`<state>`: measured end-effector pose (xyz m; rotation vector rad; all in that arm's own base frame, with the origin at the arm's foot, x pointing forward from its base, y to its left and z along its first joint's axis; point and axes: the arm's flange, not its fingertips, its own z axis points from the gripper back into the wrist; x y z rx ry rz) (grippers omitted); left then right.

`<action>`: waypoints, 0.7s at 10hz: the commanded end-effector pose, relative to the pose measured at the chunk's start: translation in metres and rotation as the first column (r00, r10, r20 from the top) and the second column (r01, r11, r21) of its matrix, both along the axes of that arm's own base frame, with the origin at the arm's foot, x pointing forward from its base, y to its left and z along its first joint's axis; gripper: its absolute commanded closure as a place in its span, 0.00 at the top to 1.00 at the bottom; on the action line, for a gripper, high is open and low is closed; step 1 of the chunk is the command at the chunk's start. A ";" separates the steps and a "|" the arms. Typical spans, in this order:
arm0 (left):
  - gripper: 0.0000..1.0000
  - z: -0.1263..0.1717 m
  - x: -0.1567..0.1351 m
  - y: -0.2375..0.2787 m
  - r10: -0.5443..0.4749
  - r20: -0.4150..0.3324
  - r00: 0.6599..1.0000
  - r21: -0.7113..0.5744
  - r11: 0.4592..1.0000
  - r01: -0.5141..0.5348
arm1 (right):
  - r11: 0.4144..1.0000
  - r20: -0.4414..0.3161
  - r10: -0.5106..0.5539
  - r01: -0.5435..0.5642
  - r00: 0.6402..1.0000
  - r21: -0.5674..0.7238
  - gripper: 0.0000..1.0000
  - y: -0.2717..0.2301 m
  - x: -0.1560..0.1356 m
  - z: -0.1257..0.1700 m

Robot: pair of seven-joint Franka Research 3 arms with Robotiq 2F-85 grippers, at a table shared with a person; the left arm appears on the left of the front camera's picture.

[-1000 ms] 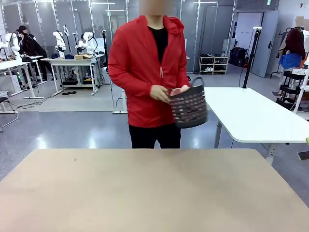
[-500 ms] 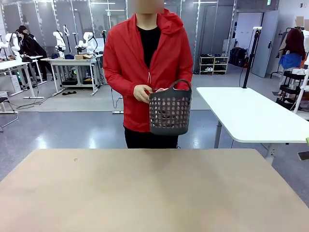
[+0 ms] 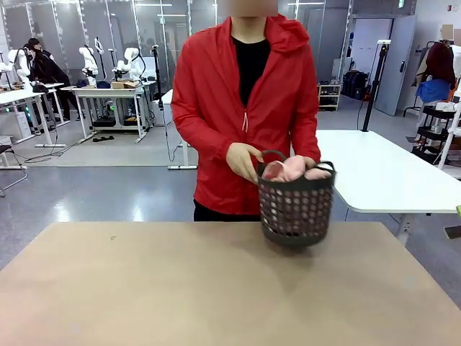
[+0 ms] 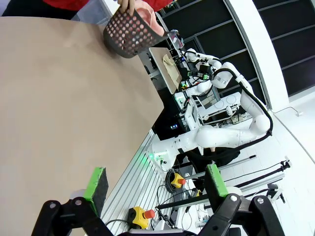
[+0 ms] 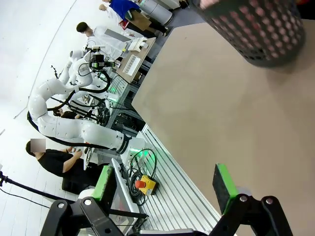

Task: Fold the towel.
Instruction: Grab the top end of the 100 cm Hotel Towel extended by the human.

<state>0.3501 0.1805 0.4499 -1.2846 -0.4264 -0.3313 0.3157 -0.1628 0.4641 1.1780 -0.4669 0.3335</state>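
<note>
**Tan table gets the basket with the towel**

Tan and smooth, the table [image 3: 144,288] is flat and bare on the robot's side. 1 second ago the person in the red jacket held the black basket [image 3: 297,209] up by the chest, back from the table. Now it is down low at the table's far edge. I cannot tell if it touches the top yet.

The pink towel [image 3: 288,169] sits bunched up in the basket and pokes over the rim. 2 hands hold the basket. The basket is round with lots of small holes. The towel looks soft and fluffy.

Folding has not begun. I think the towel must come out first.

The left gripper [image 4: 155,177] and the right gripper [image 5: 164,179] both gape wide. Nothing is between their green pads [image 4: 96,183], and they are well away from the basket.
</note>
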 end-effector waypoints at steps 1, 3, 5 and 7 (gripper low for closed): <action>1.00 0.000 -0.001 0.001 -0.012 0.014 1.000 -0.008 1.000 0.012 | 1.000 0.023 0.005 -0.006 1.000 0.013 1.00 -0.001 0.002 0.001; 1.00 0.000 -0.001 0.001 -0.012 0.014 1.000 -0.008 1.000 0.012 | 1.000 0.023 0.005 -0.006 1.000 0.013 1.00 -0.001 0.002 0.001; 1.00 0.000 -0.001 0.001 -0.012 0.014 1.000 -0.008 1.000 0.012 | 1.000 0.023 0.005 -0.006 1.000 0.013 1.00 -0.001 0.002 0.001; 1.00 0.000 -0.001 0.001 -0.012 0.014 1.000 -0.008 1.000 0.012 | 1.000 0.023 0.005 -0.006 1.000 0.013 1.00 -0.001 0.002 0.001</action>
